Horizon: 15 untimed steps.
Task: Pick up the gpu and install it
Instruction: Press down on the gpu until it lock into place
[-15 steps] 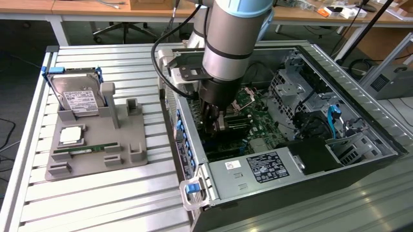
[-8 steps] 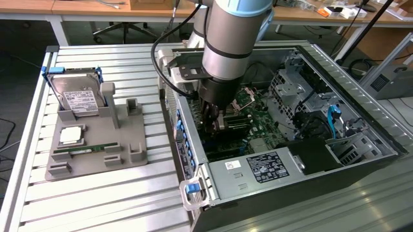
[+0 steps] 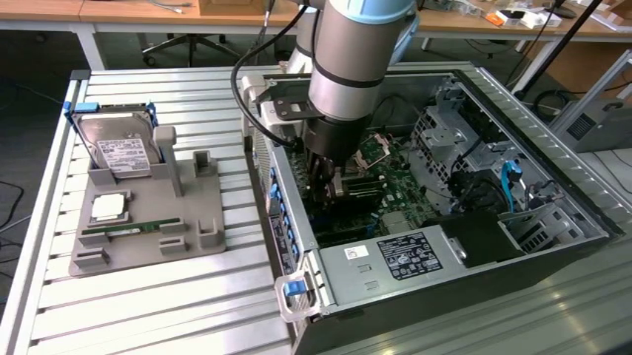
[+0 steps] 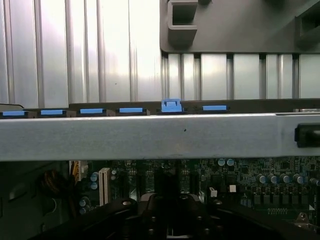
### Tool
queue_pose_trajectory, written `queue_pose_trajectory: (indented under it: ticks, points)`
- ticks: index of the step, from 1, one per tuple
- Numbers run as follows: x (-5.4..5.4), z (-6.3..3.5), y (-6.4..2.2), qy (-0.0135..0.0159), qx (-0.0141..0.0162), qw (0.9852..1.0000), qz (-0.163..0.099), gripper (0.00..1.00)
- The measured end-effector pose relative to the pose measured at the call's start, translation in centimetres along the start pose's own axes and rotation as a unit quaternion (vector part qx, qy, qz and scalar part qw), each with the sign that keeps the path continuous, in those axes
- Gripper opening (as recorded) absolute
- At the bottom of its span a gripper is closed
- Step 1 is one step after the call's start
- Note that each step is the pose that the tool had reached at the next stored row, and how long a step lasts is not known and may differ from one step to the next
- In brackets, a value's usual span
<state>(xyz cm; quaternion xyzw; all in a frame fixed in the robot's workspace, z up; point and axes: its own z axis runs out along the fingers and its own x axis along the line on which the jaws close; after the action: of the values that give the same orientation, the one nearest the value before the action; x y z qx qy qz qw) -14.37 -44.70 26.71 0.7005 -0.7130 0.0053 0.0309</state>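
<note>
While inside case (image 3: pixel 553 244), shut claw (image 3: pixel 326 194).

One open black computer case (image 3: pixel 513 266), one grey moulded parts holder (image 3: pixel 138 229), one silver hard drive (image 3: pixel 118 148), one narrow green RAM stick (image 3: pixel 133 227).

The parts holder (image 3: pixel 148 222) lies on the table (image 3: pixel 177 310), to the exterior view's left of the computer case (image 3: pixel 434 222).
</note>
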Motion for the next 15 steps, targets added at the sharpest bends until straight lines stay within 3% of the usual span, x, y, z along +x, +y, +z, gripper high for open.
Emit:
queue_pose_trajectory:
  ticks: [11, 14, 15]
  points:
    - [-0.21, -0.01, 0.07, 0.0, -0.0001, 1.0, 0.001, 0.11]
    - [-0.15, -0.35, 0.1, 0.0001, 0.0004, 1.0, 0.001, 0.11]
    - [-0.14, -0.95, 0.12, 0.0009, 0.0004, 1.0, 0.001, 0.11]
